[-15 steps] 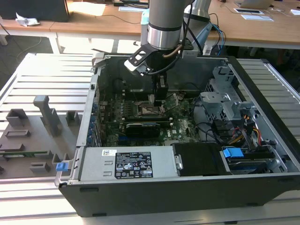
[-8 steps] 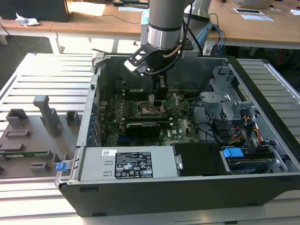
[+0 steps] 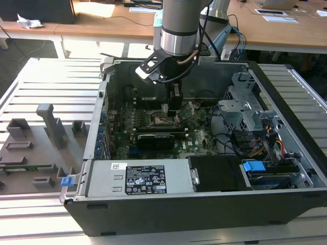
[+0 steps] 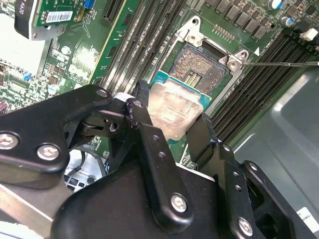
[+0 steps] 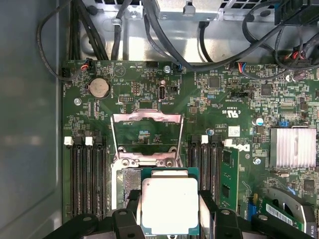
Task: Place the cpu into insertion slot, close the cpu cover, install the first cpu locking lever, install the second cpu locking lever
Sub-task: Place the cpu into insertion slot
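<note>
My gripper [image 3: 171, 104] reaches down into the open computer case and is shut on the cpu [image 5: 169, 206], a flat square chip with a dull silver top on a green edge. In both wrist views the black fingers [image 4: 144, 124] press on two opposite sides of the cpu [image 4: 177, 112]. It hangs just over the open insertion slot [image 4: 199, 69], shifted partly off it, so part of the contact field [image 5: 130, 181] shows beside it. The cpu cover [image 5: 145, 118], a thin silvery frame, stands swung up from its hinge. A thin locking lever [image 4: 279, 63] sticks out beside the slot.
Black memory slots [image 5: 87, 174] flank the socket on both sides. A long black card [image 3: 158, 138] lies nearer the power supply [image 3: 138, 179]. A finned heatsink [image 5: 294, 147], a coin battery [image 5: 98, 87] and cable bundles [image 5: 164, 30] surround the board. Grey fixtures [image 3: 30, 148] stand at the exterior view's left.
</note>
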`<state>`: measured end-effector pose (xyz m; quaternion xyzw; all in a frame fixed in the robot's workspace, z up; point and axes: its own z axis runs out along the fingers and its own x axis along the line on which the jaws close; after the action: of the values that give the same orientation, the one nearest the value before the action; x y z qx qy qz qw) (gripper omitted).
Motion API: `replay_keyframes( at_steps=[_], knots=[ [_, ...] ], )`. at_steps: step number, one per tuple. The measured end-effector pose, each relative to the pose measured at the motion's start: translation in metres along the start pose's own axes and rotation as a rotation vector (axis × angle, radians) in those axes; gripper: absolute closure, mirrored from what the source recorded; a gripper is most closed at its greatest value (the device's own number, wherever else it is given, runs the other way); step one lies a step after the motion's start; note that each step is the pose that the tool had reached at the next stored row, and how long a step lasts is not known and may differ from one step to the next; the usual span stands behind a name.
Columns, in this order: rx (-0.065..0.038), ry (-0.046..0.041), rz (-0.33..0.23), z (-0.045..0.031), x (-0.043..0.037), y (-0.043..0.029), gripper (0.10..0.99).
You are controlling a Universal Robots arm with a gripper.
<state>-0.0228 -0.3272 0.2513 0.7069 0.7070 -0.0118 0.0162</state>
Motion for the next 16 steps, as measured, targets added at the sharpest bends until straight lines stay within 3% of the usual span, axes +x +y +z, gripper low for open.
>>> replay_keyframes(
  at_steps=[16],
  knots=[
    [0.000,-0.0194,0.000,0.0083,0.0003,0.0000,0.545]
  ],
)
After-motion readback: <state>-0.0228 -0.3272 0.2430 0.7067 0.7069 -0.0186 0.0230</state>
